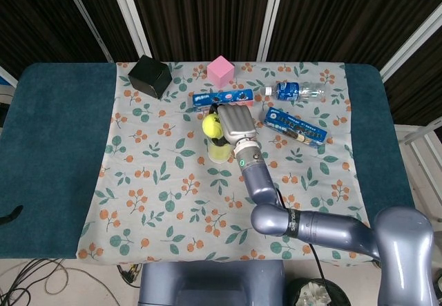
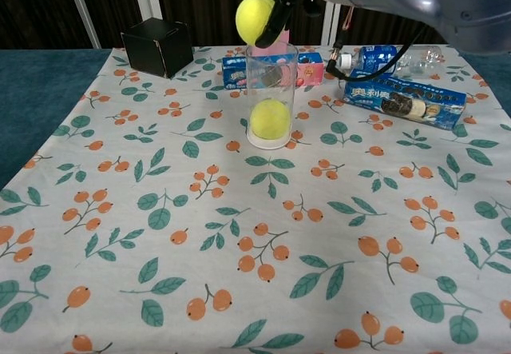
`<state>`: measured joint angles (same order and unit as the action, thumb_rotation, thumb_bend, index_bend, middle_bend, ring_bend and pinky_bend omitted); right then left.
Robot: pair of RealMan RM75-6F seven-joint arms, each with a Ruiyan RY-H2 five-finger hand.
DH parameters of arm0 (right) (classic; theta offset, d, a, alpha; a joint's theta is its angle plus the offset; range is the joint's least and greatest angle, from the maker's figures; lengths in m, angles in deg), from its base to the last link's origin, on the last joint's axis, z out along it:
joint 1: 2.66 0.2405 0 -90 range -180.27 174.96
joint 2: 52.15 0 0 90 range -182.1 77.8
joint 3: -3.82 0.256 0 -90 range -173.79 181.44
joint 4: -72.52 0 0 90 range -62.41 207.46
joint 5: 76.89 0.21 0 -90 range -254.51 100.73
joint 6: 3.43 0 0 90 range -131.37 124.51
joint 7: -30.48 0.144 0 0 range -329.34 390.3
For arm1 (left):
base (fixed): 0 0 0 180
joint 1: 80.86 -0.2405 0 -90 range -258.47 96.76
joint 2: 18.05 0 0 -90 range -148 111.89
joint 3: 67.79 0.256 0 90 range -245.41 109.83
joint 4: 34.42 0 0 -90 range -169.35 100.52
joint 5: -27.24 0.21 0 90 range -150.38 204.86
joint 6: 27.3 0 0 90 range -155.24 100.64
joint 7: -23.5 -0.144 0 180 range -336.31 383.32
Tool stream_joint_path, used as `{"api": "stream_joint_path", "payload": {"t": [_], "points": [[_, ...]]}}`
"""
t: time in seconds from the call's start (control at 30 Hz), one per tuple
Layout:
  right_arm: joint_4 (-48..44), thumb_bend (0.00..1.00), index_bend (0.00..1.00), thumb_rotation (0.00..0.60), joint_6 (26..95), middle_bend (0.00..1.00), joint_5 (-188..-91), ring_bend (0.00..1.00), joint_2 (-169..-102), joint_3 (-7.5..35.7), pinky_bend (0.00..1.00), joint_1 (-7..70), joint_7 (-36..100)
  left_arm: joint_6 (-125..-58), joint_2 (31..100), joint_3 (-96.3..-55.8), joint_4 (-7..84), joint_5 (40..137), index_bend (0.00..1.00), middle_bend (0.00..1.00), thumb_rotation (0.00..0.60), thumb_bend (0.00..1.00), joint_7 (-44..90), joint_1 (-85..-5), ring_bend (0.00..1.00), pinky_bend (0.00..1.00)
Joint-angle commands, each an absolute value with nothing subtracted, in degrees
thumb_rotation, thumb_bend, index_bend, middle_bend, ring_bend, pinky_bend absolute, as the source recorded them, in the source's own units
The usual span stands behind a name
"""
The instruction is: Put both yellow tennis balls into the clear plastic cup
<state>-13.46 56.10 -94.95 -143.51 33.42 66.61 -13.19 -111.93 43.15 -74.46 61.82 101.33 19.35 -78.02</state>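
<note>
The tabletop (image 1: 55,133) carries a floral cloth (image 2: 160,210). The right hand (image 1: 233,123) grips a yellow tennis ball (image 2: 255,17), raised just above the rim of the clear plastic cup (image 2: 271,90). The second tennis ball (image 2: 270,119) sits at the bottom of the upright cup.
</note>
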Motion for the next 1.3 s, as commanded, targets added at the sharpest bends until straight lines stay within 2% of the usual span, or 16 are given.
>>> {"api": "stream_joint_path", "payload": {"t": [0.03,0.4,0.6,0.77,0.87,1.0,1.07,1.17,1.3], "points": [[-14.27,0.56,0.43,0.6,56.31,0.33,-94.09,0.37,-142.49,33.0,0.09,67.03,-13.62,-111.96,43.18,-74.51,61.82,101.22,0.08,0.0,0.6,0.12,19.28,-78.03,0.0,0.08],[-16.74,0.42,0.29,0.6,56.8,0.21,-86.64,0.22,-139.04,32.43,0.04,69.17,-17.27,-112.01,43.13,-74.49,61.94,101.22,0.08,0.0,0.6,0.12,19.22,-78.05,0.0,0.08],[-17.69,0.39,0.22,0.6,57.16,0.18,-84.17,0.18,-137.57,31.79,0.01,69.88,-18.3,-112.05,43.08,-74.6,62.01,100.85,0.08,0.0,0.6,0.12,19.03,-78.11,0.0,0.08],[-19.14,0.39,0.22,0.6,57.45,0.17,-84.51,0.18,-136.05,31.94,0.01,69.33,-16.71,-112.15,43.02,-74.69,62.07,100.68,0.08,0.0,0.6,0.12,18.96,-78.15,0.0,0.08],[-21.51,0.39,0.22,0.6,59.39,0.17,-88.23,0.18,-134.19,31.54,0.01,67.83,-14.83,-112.12,43.02,-74.7,62.05,100.63,0.08,0.0,0.6,0.12,18.94,-78.15,0.0,0.08],[-26.88,0.39,0.21,0.6,62.23,0.17,-97.57,0.17,-130.06,28.02,0.01,63.88,-13.01,-111.9,43.0,-74.57,62.15,100.72,0.08,0.0,0.6,0.12,18.82,-78.08,0.0,0.08],[-31.83,0.39,0.21,0.6,63.35,0.17,-101.67,0.17,-126.33,25.3,0.0,60.75,-12.67,-111.79,42.98,-74.45,62.23,100.85,0.08,0.0,0.6,0.12,18.72,-78.04,0.0,0.08],[-40.36,0.39,0.21,0.6,68.07,0.17,-112.91,0.14,-119.78,19.55,0.0,53.37,-10.11,-111.49,42.86,-74.2,62.46,100.92,0.07,0.0,0.6,0.13,18.28,-77.99,0.0,0.08],[-43.87,0.39,0.21,0.6,73.31,0.17,-127.34,0.12,-116.05,11.98,0.0,43.69,-2.64,-111.47,42.69,-74.14,62.8,100.87,0.07,0.0,0.6,0.12,18.09,-78.01,0.0,0.08]]}}
